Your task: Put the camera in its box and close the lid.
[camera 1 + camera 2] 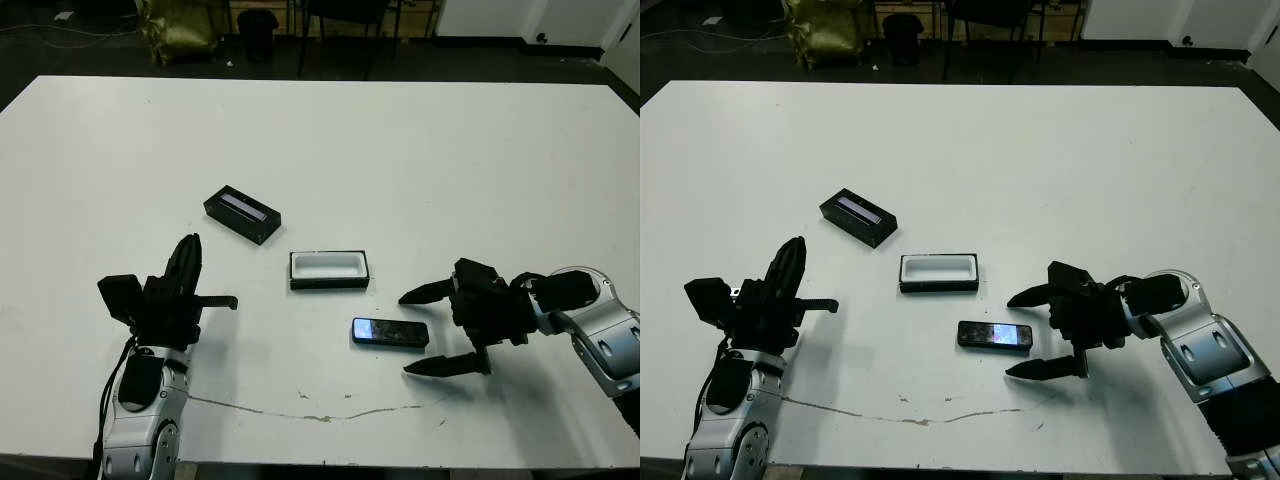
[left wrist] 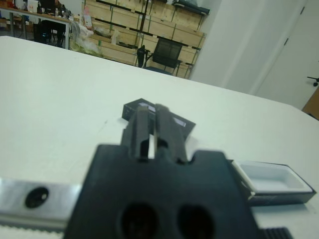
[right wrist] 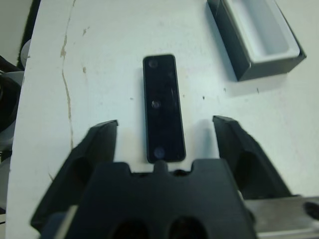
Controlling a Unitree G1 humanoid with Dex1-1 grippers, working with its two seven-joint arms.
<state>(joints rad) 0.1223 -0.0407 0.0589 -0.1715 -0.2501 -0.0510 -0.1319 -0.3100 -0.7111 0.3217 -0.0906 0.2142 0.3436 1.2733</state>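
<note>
The camera (image 1: 390, 332) lies flat on the white table, a slim glossy black bar. My right gripper (image 1: 408, 334) is open, and its two fingers straddle the camera's near end (image 3: 163, 107) without touching it. The box (image 1: 329, 270), a white-lined tray, sits just beyond the camera and holds nothing. Further back to the left lies the lid (image 1: 242, 213), black with a pale grey strip. My left gripper (image 1: 191, 243) is shut on nothing at the front left, pointing toward the lid (image 2: 174, 119).
A thin crack line (image 1: 320, 412) runs across the tabletop near its front edge. Beyond the far edge stand a yellow bag (image 1: 180, 30) and dark chairs (image 1: 345, 20). In the left wrist view, shelves of cardboard boxes (image 2: 144, 20) line a wall.
</note>
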